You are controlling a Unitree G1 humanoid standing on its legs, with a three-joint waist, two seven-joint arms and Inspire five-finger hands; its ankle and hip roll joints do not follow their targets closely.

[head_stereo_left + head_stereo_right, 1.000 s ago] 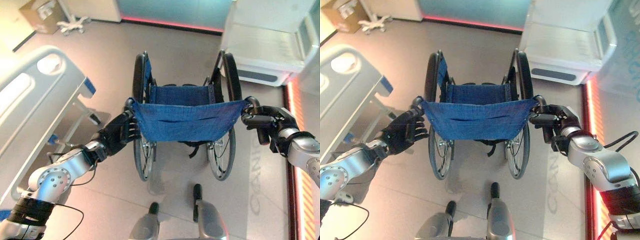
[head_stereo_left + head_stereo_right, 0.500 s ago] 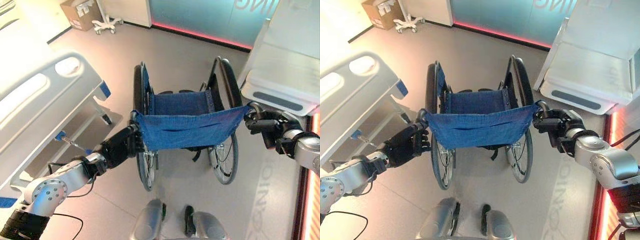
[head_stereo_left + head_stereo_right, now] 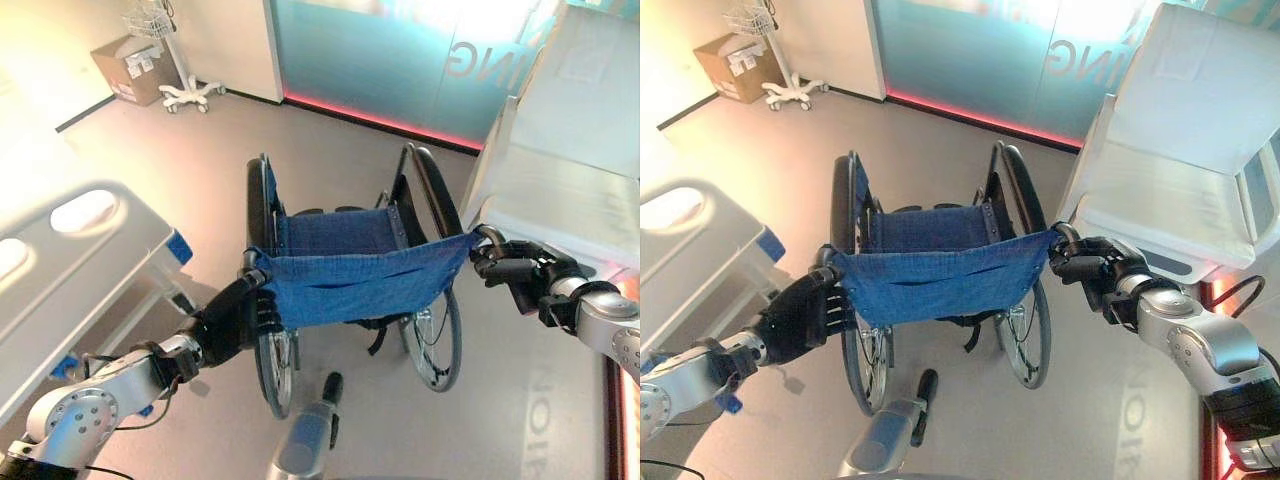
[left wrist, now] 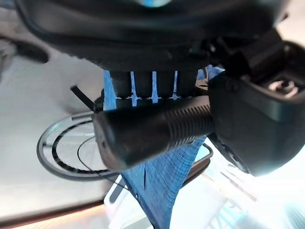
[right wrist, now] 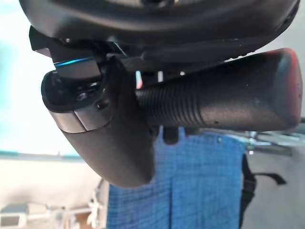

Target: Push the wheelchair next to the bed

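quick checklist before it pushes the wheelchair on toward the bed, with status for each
1. Left hand curled round the left push handle: ok.
2. Right hand curled round the right push handle: ok.
3. Wheelchair upright, both big wheels on the floor: ok.
4. Bed lies to the robot's left with a gap of floor between it and the chair: not yet alongside, not ok.
5. White armchair close by the right wheel and right hand: tight, cannot tell if it clears.
6. Brakes off: cannot tell.
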